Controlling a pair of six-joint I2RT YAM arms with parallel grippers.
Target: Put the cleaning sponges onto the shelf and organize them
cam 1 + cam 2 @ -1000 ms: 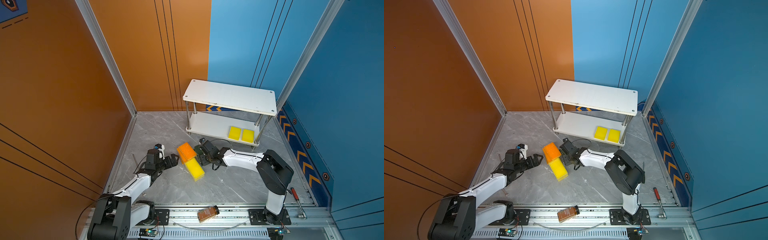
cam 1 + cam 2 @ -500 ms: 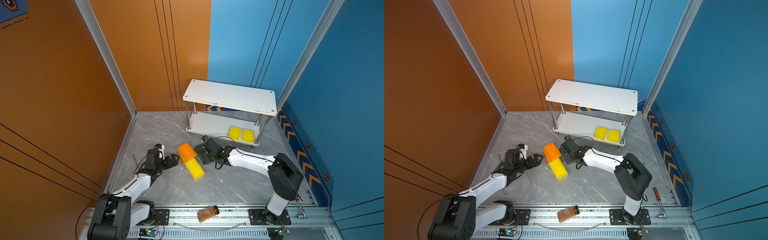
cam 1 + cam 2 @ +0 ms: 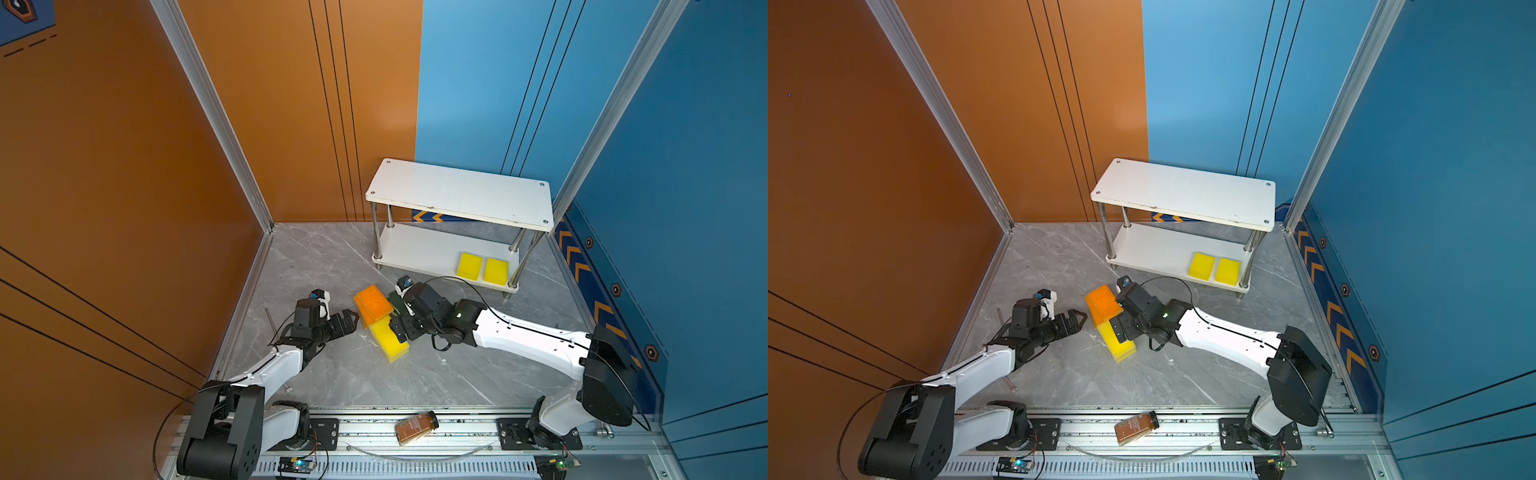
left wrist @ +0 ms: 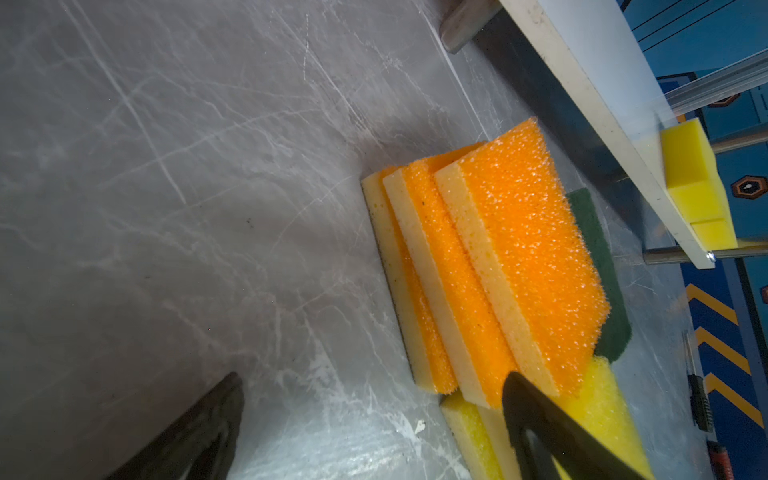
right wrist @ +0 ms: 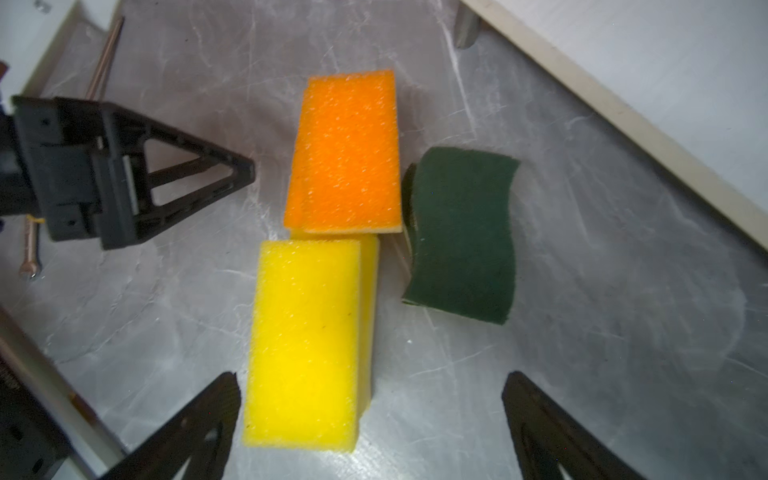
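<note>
Two yellow sponges (image 3: 470,265) lie on the shelf (image 3: 461,193), bottom tier, in a top view. Left wrist: left gripper (image 4: 374,380) gapes near orange sponges (image 4: 519,257). Right wrist: right gripper (image 5: 372,376), spread, frames yellow stack (image 5: 305,340); I judge the pick pending: descend, then close.

Robot lab cell, orange and blue wall panels (image 3: 124,166), aluminium frame posts (image 3: 219,124), mounting rail (image 3: 457,432)

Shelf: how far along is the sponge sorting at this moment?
Done: two yellow sponges sit side by side on the lower board of the shelf. In hand: nothing; left gripper and right gripper are both open. Left, on the floor: the orange-topped stack, the yellow stack and a green-topped sponge.
</note>
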